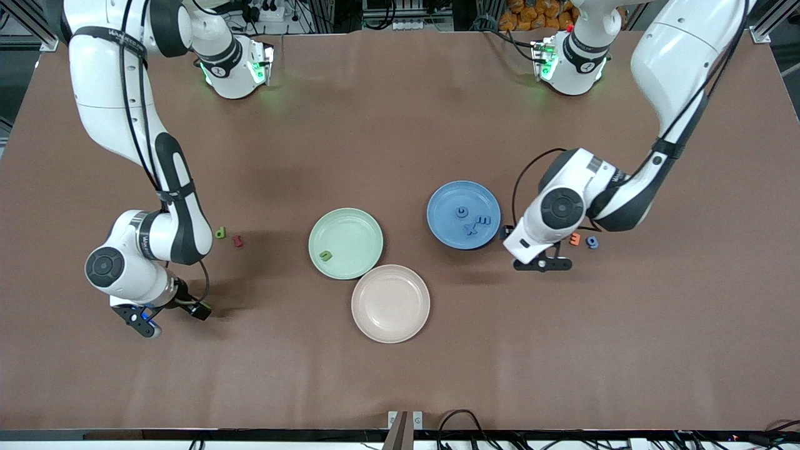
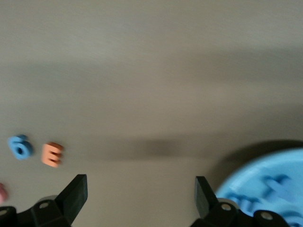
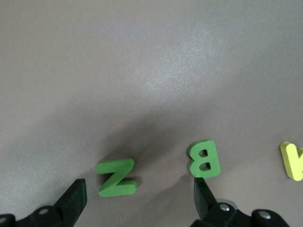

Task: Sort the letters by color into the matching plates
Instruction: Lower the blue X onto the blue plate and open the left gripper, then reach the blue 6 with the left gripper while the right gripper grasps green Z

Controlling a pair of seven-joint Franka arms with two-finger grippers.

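Three blue letters (image 1: 472,220) seen in the blue plate (image 1: 447,200), one green letter (image 1: 325,255) in the green plate (image 1: 356,231), beige-pink plate (image 1: 390,304) beside it

Matte plates (image 1: 345,243), foam-like letters (image 3: 204,158), smooth brown tabletop (image 1: 400,125).

The brown table (image 1: 400,112) carries three plates (image 1: 345,243) and scattered loose letters (image 1: 220,233).
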